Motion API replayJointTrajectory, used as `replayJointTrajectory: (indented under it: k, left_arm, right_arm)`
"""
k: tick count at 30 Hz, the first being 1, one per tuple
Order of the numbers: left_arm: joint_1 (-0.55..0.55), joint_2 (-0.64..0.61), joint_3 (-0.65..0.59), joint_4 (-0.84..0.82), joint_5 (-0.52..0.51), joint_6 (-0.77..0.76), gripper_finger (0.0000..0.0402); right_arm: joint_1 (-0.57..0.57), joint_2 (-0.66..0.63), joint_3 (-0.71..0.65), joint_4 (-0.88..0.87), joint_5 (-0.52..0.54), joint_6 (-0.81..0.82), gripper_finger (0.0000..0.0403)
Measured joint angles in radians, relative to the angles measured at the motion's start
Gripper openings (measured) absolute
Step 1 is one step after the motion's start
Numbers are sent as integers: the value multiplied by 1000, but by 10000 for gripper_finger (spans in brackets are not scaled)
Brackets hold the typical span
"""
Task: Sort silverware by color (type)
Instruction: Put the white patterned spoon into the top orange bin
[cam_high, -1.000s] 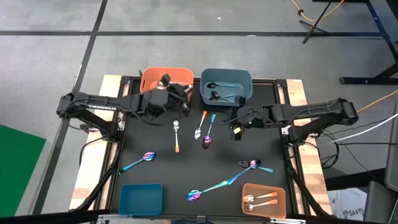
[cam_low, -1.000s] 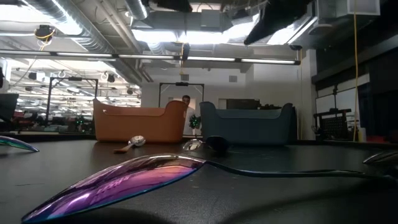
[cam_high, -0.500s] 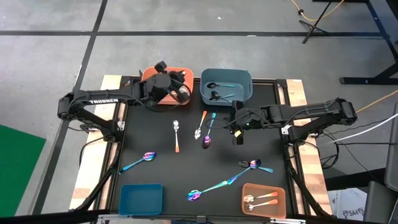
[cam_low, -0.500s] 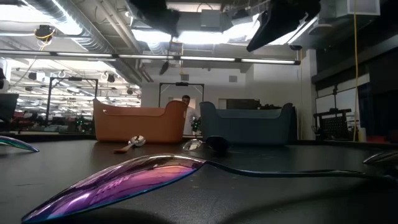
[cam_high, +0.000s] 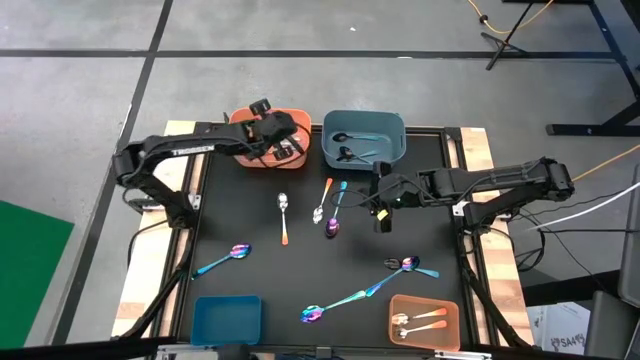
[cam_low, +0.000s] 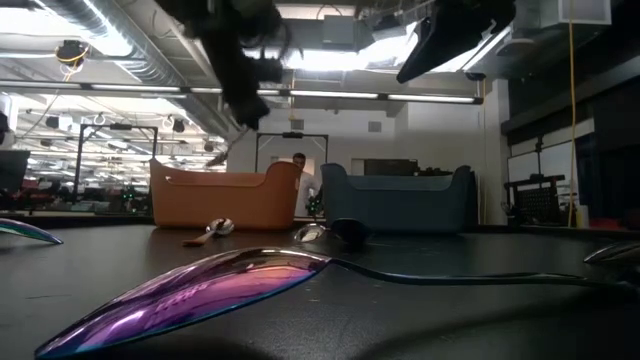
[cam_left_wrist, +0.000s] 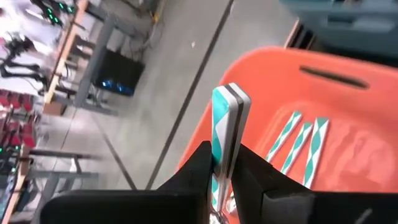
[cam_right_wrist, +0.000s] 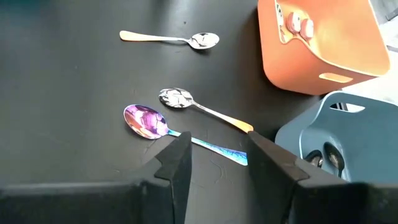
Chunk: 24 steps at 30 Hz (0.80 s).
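The silverware lies partly sorted across the black table. In the left wrist view the left gripper is clamped on the teal-and-white patterned handle of a spoon, held above the orange bin at the back. Three more teal-handled spoons lie side by side on that bin's floor.

Just beside it, the grey-blue bin at the back holds several black spoons. At the front, a small orange tray holds two orange-handled spoons, and a blue tray sits at the front left; what it holds cannot be told.

Loose pieces rest on the table between the bins. One orange-handled spoon lies left of centre, a second orange-handled spoon lies beside a purple-bowled teal-handled spoon, another iridescent spoon lies toward the front left, and three more pieces lie near the orange tray: two iridescent spoons handle to handle, and a dark-headed piece crossing one of them.

The left arm reaches from the table's left edge to the back, its gripper over the orange bin. The right arm stretches in from the right edge, its gripper hanging above the table just right of the central spoons, fingers apart and holding nothing.
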Motion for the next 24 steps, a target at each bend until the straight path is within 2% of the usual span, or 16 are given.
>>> replayJointTrajectory:
  k: [12, 24]
  left_arm:
    - [102, 202, 0, 0, 129, 0, 32]
    - [142, 282, 0, -16, 176, 0, 37]
  right_arm:
    - [0, 0, 0, 0, 0, 0, 140]
    - [0, 0, 0, -1, -1, 0, 140]
